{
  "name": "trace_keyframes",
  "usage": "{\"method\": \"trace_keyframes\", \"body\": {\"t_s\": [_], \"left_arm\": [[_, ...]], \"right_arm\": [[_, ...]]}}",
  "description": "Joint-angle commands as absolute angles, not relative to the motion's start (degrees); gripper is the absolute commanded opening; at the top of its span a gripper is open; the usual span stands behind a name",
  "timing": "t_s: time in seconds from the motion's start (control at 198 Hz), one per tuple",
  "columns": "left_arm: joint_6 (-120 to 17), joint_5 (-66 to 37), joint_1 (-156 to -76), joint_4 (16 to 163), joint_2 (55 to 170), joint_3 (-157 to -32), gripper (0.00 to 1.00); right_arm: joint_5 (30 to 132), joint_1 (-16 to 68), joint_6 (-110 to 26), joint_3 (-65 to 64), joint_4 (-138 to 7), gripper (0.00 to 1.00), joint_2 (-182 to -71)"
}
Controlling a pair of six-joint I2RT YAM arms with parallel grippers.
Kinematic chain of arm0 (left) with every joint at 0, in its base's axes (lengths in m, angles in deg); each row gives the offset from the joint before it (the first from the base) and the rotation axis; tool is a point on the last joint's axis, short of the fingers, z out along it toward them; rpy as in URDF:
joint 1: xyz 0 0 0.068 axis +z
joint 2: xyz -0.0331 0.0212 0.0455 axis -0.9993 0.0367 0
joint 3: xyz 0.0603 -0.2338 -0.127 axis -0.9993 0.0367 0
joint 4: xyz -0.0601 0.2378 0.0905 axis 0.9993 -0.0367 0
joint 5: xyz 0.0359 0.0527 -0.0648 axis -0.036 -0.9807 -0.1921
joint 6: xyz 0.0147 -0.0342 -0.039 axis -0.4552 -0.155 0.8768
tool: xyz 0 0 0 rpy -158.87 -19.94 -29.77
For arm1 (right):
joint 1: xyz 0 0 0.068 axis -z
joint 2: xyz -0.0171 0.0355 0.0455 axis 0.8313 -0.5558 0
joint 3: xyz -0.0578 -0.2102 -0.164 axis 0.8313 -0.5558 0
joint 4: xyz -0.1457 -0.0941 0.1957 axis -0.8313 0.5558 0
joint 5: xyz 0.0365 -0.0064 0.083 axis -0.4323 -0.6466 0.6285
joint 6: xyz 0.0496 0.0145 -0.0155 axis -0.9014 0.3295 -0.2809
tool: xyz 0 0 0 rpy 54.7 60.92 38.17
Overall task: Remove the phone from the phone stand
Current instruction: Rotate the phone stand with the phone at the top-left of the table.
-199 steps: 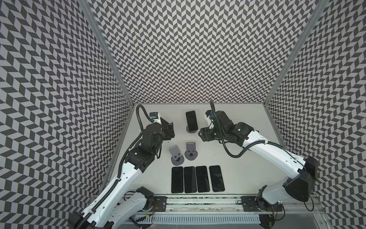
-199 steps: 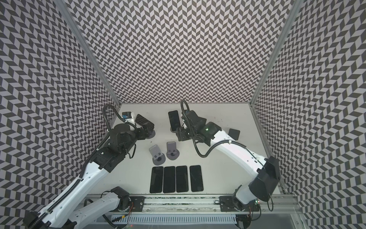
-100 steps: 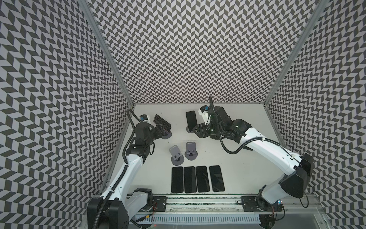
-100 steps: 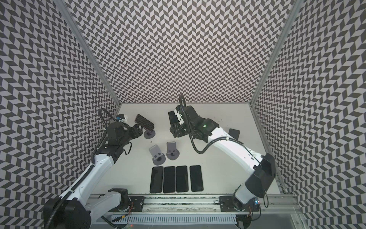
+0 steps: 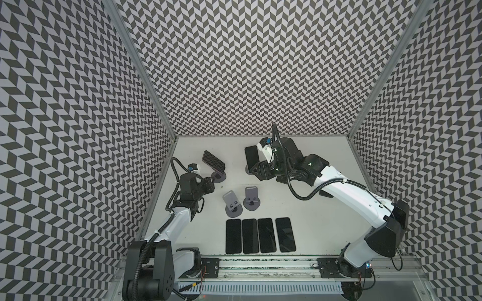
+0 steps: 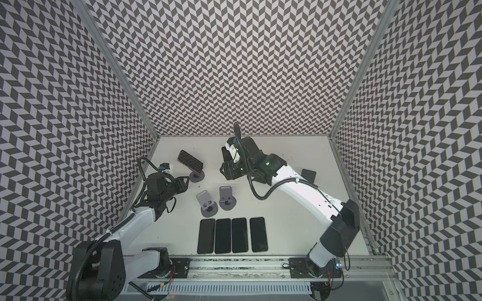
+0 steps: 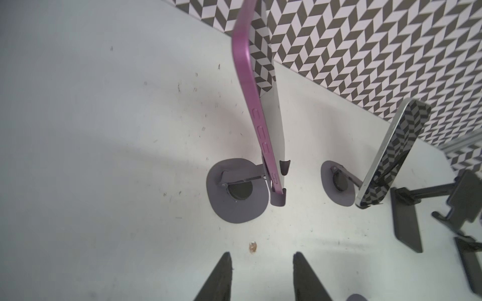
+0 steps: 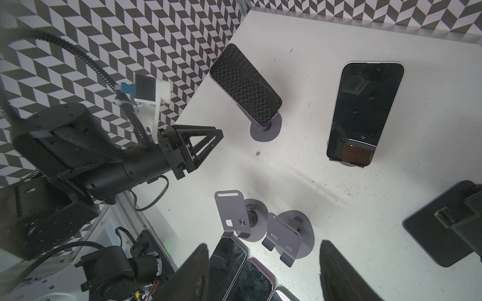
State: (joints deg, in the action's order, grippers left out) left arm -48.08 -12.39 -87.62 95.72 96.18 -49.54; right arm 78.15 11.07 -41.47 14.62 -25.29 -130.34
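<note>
Nearest you, four flat phones (image 5: 260, 235) lie in a row. Your left gripper (image 7: 260, 258) has backed off the purple phone (image 7: 250, 99) with its jaws apart and empty. That phone still leans on the grey stand (image 7: 237, 192). Farther back, your right gripper (image 8: 263, 260), jaws apart and empty, has closed in on the dark phone (image 8: 365, 112), which is still propped up, so lifting it off looks next.

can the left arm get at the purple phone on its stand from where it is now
Probably yes. The left gripper is empty and points at the purple phone on its stand, with only bare table between. Its fingers are already apart.
</note>
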Motion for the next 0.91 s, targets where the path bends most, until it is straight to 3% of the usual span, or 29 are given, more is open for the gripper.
{"method": "trace_keyframes", "body": {"t_s": [0.0, 0.267, 0.903], "left_arm": [[-50.5, -9.0, -86.2, 104.5, 97.0, -47.6, 0.38], [-51.7, -2.0, -84.0, 112.3, 101.5, -45.8, 0.4], [-53.6, -2.1, -83.5, 111.4, 107.8, -50.8, 0.38]], "right_arm": [[79.8, 11.3, -40.3, 16.0, -27.4, 0.65, -131.0], [78.9, 11.3, -38.2, 15.3, -27.1, 0.65, -130.2], [80.0, 11.3, -38.2, 13.9, -27.4, 0.64, -131.0]]}}
